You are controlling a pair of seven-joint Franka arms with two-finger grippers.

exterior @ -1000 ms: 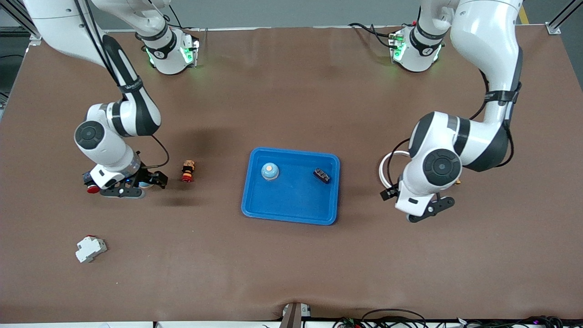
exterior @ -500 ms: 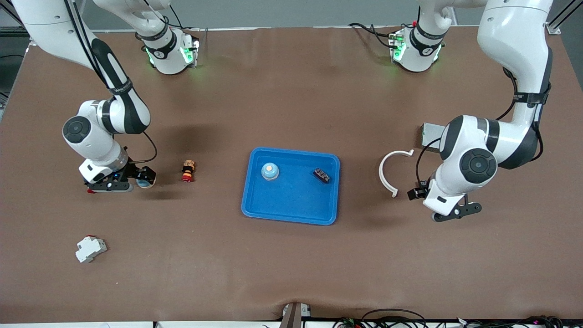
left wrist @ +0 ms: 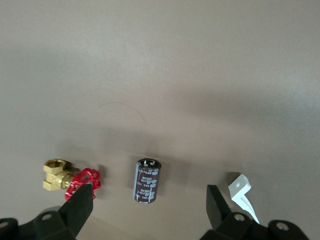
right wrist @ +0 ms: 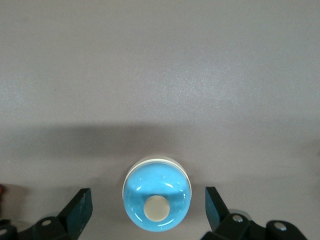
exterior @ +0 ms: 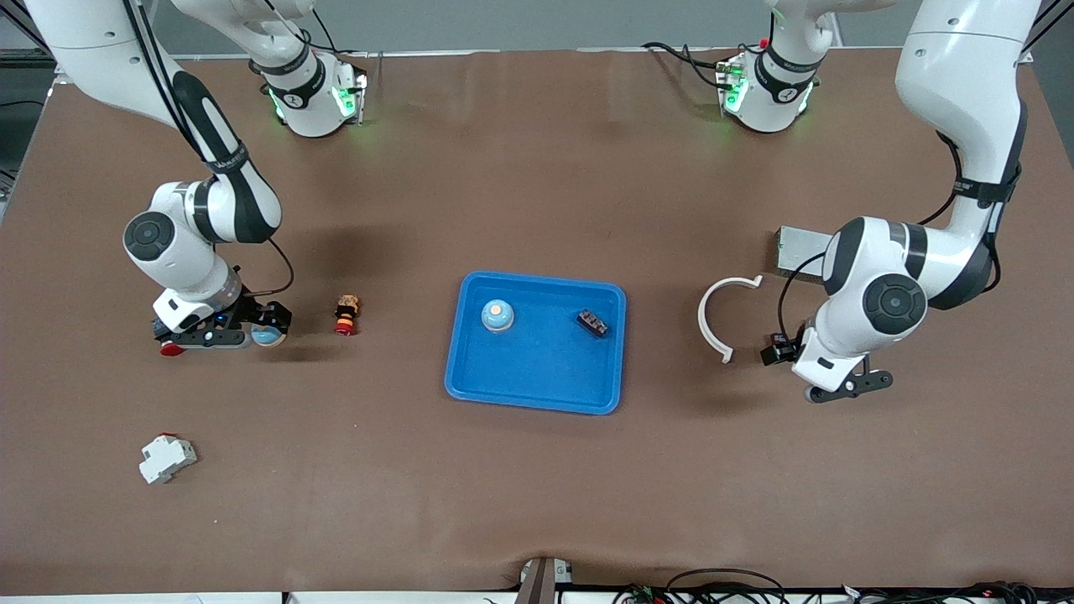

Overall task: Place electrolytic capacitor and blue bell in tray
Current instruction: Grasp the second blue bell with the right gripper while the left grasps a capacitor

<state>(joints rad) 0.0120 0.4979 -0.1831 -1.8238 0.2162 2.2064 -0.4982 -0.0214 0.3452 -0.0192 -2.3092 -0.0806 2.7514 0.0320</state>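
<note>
Brown matted table (exterior: 537, 503). The blue bell (right wrist: 156, 186) stands on it at mid-height in the front frame, toward the right arm's end, centred under the right gripper (right wrist: 147, 200), whose jaws are wide apart. The electrolytic capacitor (left wrist: 146, 181) lies on its side under the left gripper (left wrist: 148, 194), also wide, between a brass valve (left wrist: 56, 175) and a white clip (left wrist: 240, 186). The tray (exterior: 537, 390) at frame centre already holds a second bell (exterior: 497, 315) and a dark part (exterior: 592, 322). Recommended: descend straight, close across each body's middle, and keep the pads clear of valve and clip
</note>
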